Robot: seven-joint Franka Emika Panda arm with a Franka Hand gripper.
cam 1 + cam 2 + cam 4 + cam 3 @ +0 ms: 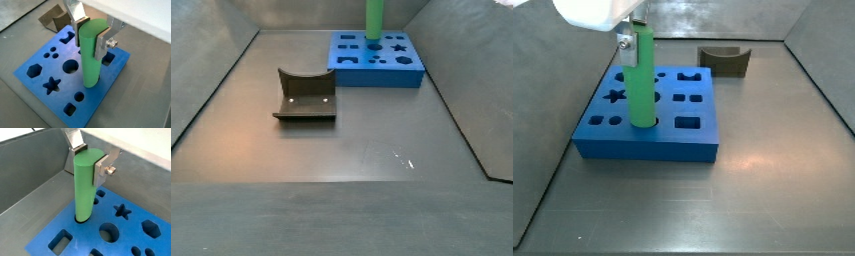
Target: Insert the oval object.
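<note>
jaws (93, 159) clench oval object (83, 185) (upright); over blue block (647, 125); olive block (724, 60) apart

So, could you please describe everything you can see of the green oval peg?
The oval peg is long, smooth and bright green, plastic-looking, with a flat top and rounded sides. It stands upright, clamped near its top between the jaws of the gripper. Its lower end meets a hole in the blue block, at the block's edge in a wrist view.

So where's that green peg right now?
The green peg stands upright, its upper part held in the gripper, its lower end in or at a hole of the blue block. The dark notched block sits apart.
</note>
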